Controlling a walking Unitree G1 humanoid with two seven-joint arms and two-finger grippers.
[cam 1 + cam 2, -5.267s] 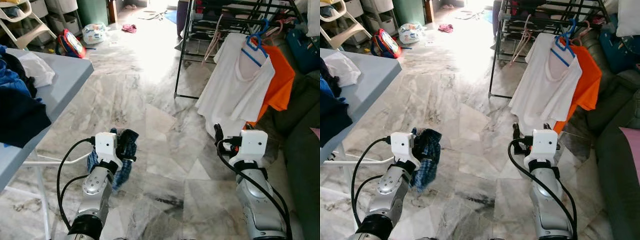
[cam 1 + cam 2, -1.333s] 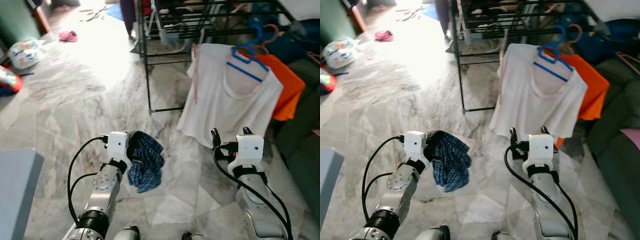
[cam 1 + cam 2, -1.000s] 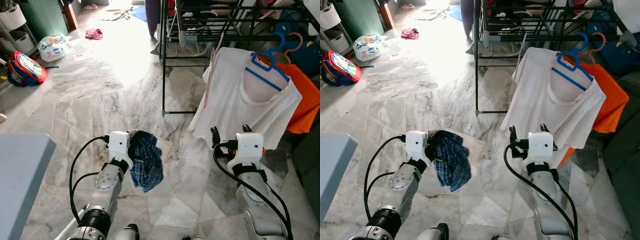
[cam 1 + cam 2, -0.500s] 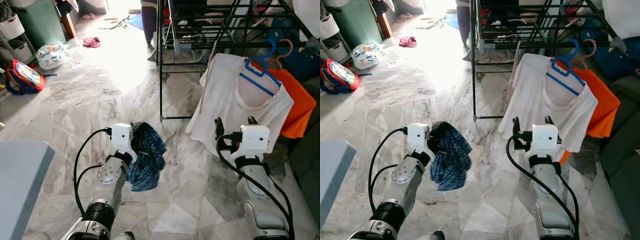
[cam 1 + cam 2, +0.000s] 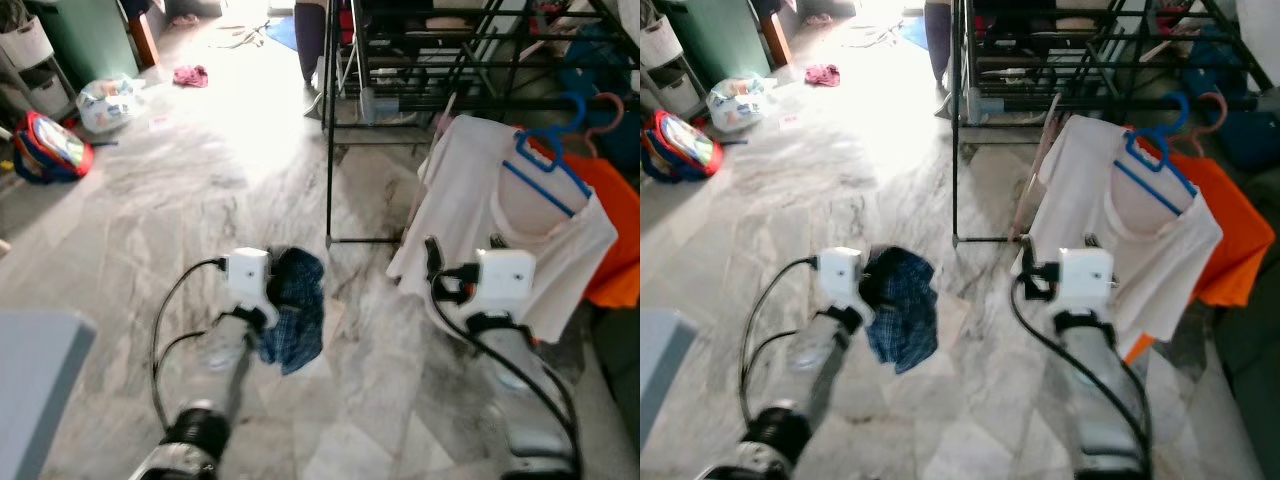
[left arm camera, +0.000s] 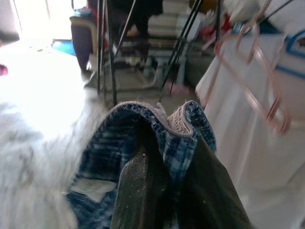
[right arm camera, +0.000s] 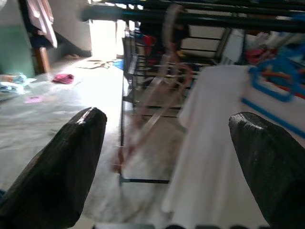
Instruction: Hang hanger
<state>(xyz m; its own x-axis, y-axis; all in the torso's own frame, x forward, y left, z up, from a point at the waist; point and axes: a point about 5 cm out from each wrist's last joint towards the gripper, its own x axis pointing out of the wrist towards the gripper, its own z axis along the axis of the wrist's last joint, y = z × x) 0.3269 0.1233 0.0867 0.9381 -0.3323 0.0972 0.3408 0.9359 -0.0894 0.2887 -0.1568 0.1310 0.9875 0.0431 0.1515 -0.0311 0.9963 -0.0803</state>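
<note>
My left gripper [image 5: 280, 292] is shut on a blue checked garment [image 5: 298, 318], which hangs from it above the marble floor; in the left wrist view the garment [image 6: 157, 138] is draped over the fingers [image 6: 143, 191]. My right gripper [image 7: 167, 148] is open and empty, held out toward a black drying rack [image 5: 330, 130]. On the rack hang a white T-shirt [image 5: 465, 190] on a blue hanger [image 5: 550, 160], an orange shirt [image 5: 615, 240], and an empty pink hanger [image 7: 157, 90] just ahead of the right gripper.
A grey table corner [image 5: 35, 390] lies at the near left. A red bag [image 5: 45, 145], a white plastic bag [image 5: 105, 100] and a pink cloth [image 5: 190, 75] lie on the far floor. A dark sofa [image 5: 1250, 350] borders the right side.
The camera has swung away from the table toward the rack and the picture is now blurred. Both arms have moved, and the left still holds the garment.
</note>
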